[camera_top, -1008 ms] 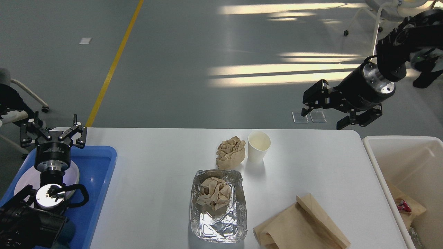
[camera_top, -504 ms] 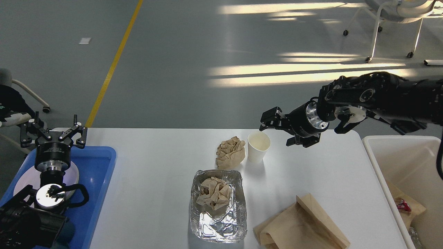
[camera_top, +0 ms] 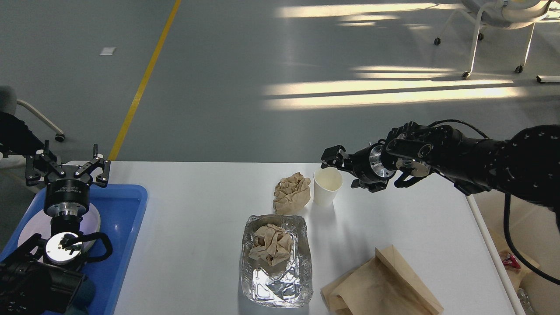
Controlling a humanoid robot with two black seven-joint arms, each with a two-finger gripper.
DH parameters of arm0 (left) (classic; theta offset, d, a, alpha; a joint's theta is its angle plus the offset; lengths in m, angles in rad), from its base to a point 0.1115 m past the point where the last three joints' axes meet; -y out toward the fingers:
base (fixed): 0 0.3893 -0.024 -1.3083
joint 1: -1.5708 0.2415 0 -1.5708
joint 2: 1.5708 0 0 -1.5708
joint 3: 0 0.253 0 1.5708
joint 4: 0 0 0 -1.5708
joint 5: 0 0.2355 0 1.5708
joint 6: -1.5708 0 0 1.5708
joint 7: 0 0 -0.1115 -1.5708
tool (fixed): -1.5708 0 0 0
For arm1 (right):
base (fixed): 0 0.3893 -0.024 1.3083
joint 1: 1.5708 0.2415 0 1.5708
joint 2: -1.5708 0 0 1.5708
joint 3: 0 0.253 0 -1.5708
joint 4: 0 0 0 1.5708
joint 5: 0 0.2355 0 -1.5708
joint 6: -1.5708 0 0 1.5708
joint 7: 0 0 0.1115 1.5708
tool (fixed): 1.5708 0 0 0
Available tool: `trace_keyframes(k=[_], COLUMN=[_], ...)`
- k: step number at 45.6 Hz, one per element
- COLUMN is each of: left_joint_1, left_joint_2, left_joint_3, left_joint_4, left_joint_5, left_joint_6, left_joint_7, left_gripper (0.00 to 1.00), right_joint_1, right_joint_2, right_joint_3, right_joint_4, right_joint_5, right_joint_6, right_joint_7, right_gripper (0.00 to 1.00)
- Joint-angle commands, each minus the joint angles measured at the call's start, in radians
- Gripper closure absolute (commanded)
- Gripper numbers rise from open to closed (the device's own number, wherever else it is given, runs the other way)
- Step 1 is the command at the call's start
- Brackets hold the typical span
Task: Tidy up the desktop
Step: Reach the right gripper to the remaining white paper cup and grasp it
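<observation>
The white desktop [camera_top: 197,227] holds a white paper cup [camera_top: 326,187], upright near the far edge. A crumpled brown paper wad [camera_top: 291,193] lies against the cup's left side. A foil tray [camera_top: 302,280] in front holds a second crumpled wad [camera_top: 271,245]. A brown paper bag [camera_top: 380,284] lies flat at the front right. My right gripper [camera_top: 341,171] is open, its fingers at the cup's right rim, one behind and one to the right. My left gripper [camera_top: 68,168] is open and empty above the blue tray.
A blue plastic tray [camera_top: 127,210] with a white plate [camera_top: 28,229] sits at the desktop's left end, under my left arm. A white bin [camera_top: 492,251] with brown paper and a red wrapper stands off the right end, partly hidden by my right arm. Chairs stand on the grey floor behind.
My right arm has swung down and to the left, from high over the right corner to the cup's right rim, gripper still open. The left arm has not moved.
</observation>
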Motion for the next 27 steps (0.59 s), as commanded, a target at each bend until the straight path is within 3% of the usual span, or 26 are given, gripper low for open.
trace_keyframes(k=[1, 9, 20, 27], left_joint_1=[0.001, 0.001, 0.001, 0.001], left_joint_2=[0.000, 0.000, 0.000, 0.000], left_joint_3=[0.000, 0.000, 0.000, 0.000], left_joint_4=[0.001, 0.001, -0.001, -0.001], left_joint_5=[0.000, 0.000, 0.000, 0.000], left_joint_6=[0.000, 0.000, 0.000, 0.000], left_joint_7=[-0.001, 0.001, 0.001, 0.001], left_gripper=[0.04, 0.04, 0.04, 0.04], right_joint_1=[-0.039, -0.097, -0.120, -0.137], right_joint_2=[0.035, 0.084, 0.100, 0.100], right_joint_3=[0.000, -0.009, -0.021, -0.018], right_joint_4=[-0.034, -0.112, -0.113, -0.111], right_joint_5=[0.000, 0.000, 0.001, 0.001], right_joint_6=[-0.010, -0.059, -0.147, -0.162], right_joint_7=[0.000, -0.002, -0.003, -0.003], right_gripper=[0.00, 0.00, 0.00, 0.09])
